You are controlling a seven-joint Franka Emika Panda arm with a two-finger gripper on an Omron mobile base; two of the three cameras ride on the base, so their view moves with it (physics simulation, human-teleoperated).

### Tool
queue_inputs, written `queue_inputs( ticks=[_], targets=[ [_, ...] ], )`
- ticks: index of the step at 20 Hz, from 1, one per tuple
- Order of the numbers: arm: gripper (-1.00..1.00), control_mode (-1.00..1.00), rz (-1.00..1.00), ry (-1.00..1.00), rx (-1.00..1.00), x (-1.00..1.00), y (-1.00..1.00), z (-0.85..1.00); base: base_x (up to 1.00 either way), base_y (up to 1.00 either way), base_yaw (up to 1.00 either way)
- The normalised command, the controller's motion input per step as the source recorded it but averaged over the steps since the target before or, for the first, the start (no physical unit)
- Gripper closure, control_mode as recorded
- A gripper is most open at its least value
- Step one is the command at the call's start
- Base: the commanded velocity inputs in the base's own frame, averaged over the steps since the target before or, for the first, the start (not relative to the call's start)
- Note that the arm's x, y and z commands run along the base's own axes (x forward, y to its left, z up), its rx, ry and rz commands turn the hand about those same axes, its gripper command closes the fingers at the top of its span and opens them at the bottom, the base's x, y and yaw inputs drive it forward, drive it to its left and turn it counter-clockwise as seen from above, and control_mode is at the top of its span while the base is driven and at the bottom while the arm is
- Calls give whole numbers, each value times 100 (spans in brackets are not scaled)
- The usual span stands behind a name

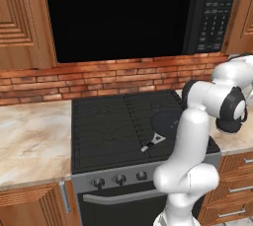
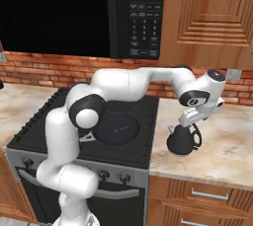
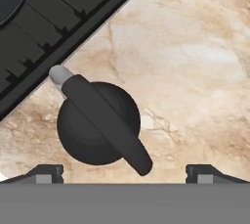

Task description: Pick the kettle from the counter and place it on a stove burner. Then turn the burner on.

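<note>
1. Kettle (image 3: 97,125) sits on the counter (image 3: 195,61), near its stove-side edge, spout toward the grates.
2. My jaws hang spread and empty above it.
3. Judgement: descend straddling the arched handle (image 3: 105,123), centred, then close before lifting to the stove burner (image 2: 49,116).
</note>
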Motion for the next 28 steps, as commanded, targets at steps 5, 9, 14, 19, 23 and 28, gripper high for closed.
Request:
queue_inputs(
  ticks=[5, 9, 14, 19, 23, 28],
  targets=[
    [-100, -100, 0, 7, -3, 0, 6, -27, 0, 0, 0],
    [-100, -100, 0, 5, 0, 0, 13, -27, 0, 0, 0],
    [-100, -100, 0, 0, 0, 1, 18, -18, 0, 0, 0],
    [-100, -100, 0, 0, 0, 1, 14, -12, 0, 0, 0],
    [-100, -100, 0, 0, 0, 0, 14, -12, 0, 0, 0],
    [-100, -100, 0, 0, 0, 0, 8, -13, 0, 0, 0]
  ],
)
